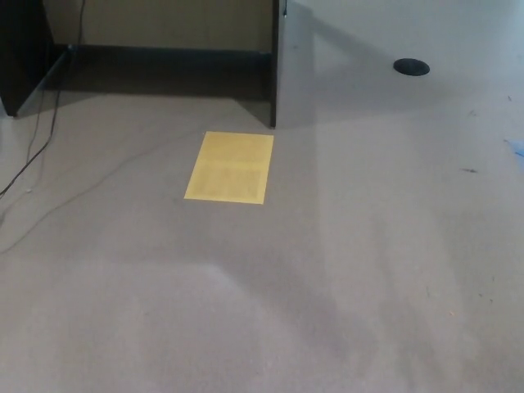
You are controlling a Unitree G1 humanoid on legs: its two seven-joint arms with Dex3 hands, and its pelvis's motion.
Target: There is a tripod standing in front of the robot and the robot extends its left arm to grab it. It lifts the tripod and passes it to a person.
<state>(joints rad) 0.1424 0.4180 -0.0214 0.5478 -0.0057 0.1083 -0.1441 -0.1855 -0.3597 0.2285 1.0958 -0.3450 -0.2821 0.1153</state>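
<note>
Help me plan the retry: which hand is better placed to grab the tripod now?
Neither: no hand or tripod shows. Only floor, a yellow sheet, a cable and a dark round disc. The task names the left.

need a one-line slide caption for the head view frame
Head view of bare grey floor with a yellow sheet lying flat, a round black floor disc and a loose cable; no tripod, person or robot hand visible.

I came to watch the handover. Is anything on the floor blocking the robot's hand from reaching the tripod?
That can't be judged from this view: neither the tripod nor either hand shows. Only the grey floor is visible, with a flat yellow sheet, a thin cable at the left and a dark round disc farther off.
</note>
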